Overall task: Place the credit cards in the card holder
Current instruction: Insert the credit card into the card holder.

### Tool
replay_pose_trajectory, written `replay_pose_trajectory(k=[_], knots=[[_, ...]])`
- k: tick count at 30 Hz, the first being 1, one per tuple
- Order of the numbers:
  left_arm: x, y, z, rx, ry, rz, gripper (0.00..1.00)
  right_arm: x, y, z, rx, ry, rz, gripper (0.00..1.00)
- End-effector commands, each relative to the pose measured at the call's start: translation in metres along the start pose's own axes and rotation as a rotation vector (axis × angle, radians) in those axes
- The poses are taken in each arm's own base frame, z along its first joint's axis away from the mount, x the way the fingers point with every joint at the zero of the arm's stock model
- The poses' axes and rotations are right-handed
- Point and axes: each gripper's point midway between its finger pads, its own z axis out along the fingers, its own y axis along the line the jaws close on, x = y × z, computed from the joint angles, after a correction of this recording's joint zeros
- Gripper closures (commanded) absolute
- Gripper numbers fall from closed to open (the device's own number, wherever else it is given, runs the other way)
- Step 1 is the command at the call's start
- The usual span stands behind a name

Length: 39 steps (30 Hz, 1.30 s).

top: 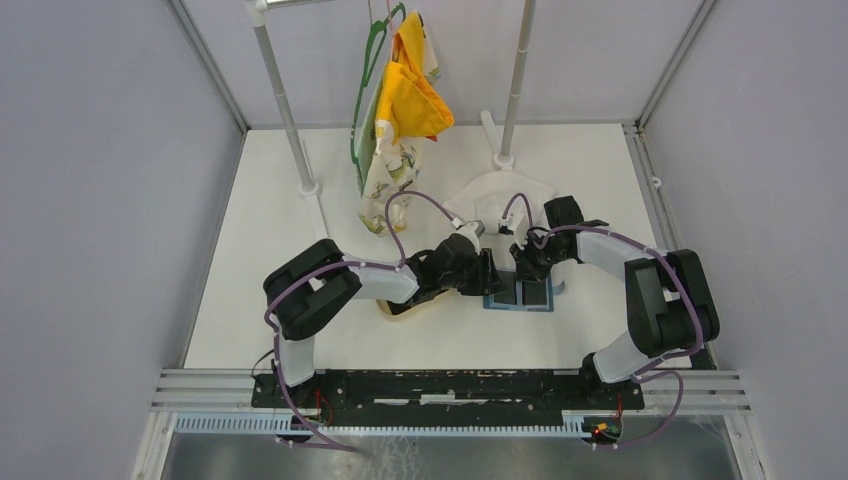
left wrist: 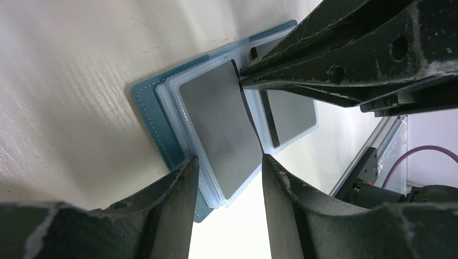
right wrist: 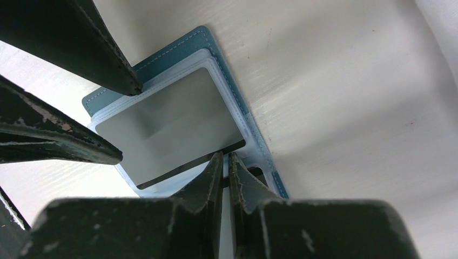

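I've got the card holder (top: 518, 297) lying open mid-frame in the top view, with one credit card (left wrist: 219, 129) on each half. Both arms fold inward over it, wrists tipped down. My left claw (left wrist: 228, 162) is part open, gripping nothing. The right claw (right wrist: 226, 159) is nearly shut, tips at that card's edge; can't tell if it's pinching.

Top looks down; close wrist views share card holder (left wrist: 147, 105).

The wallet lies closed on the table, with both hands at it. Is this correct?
No: the wallet lies open; the left wrist view shows its clear sleeves spread, cards in them. The left hand and right hand are at it.
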Motion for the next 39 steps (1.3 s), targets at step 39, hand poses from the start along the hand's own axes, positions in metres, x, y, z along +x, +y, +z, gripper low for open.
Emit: replay_pose_trajectory(k=[39], knots=[[-0.032, -0.078, -0.001, 0.256, -0.046, 0.007, 0.48, -0.017, 0.002, -0.028, -0.058, -0.145, 0.039, 0.75]])
